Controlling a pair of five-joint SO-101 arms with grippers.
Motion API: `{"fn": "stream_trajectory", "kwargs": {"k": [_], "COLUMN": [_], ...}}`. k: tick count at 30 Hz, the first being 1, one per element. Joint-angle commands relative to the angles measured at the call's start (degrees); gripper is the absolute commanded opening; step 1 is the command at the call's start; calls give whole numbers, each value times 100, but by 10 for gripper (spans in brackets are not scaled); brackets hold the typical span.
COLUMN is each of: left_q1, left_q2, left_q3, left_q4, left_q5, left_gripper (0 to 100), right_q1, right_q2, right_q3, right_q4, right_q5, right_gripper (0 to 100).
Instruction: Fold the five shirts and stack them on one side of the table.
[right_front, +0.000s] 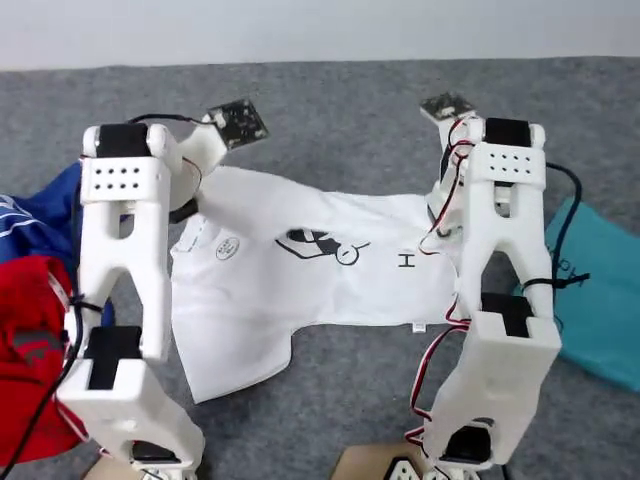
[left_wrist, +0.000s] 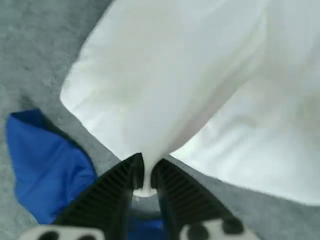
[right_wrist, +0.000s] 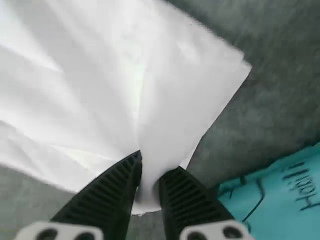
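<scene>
A white shirt (right_front: 300, 290) lies spread in the middle of the grey table (right_front: 340, 110). Its long axis runs left to right. The neck end points left, under the left arm (right_front: 125, 250), and the hem end points right, under the right arm (right_front: 500, 250). A dark print (right_front: 320, 245) sits at mid-chest, and one sleeve (right_front: 235, 355) fans out toward the near left.

The left gripper (left_wrist: 146, 167) has its jaws closed almost fully on a pinched fold of white cloth at the shirt's left end. The fabric rises from that pinch in a taut ridge. The right gripper (right_wrist: 150, 167) is clamped the same way on a fold at the right end, beside a free corner of the cloth.

The shirt's far edge runs fairly straight between the two arms, with bare grey table beyond it up to the far wall. The near edge is straight on the right half, and there is open table in front of it between the arm bases.

A blue shirt (right_front: 40, 215) lies crumpled at the left edge, just beside the white one. From the left wrist the blue cloth (left_wrist: 45, 160) lies close to the pinch. A red shirt (right_front: 30, 340) is heaped at the near left, partly under the left arm. A teal shirt (right_front: 600, 300) lies at the right edge, and from the right wrist (right_wrist: 270, 200) it lies near the white corner but apart from it.
</scene>
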Motion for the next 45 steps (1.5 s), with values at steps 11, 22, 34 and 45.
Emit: {"fn": "stream_trajectory", "kwargs": {"k": [11,22,34,45], "left_q1": [-220,-220,-229,-264], "left_q2": [-2365,-2725,-2716,-2760], "left_q3": [3037,5095,5701,4884], "left_q4": [325,316,299,132], "left_q5": [-765,-1160,-1231,-299], "left_gripper": [9,47,88,152], "right_q1": [180,259,277,277], "right_q2": [-1297,-1305,-1314,-1376], "right_q3": [1116,2092,2180,1767], "right_q4": [514,-347,-365,277], "right_q5": [475,580,580,536], "right_gripper": [10,11,16,229]}}
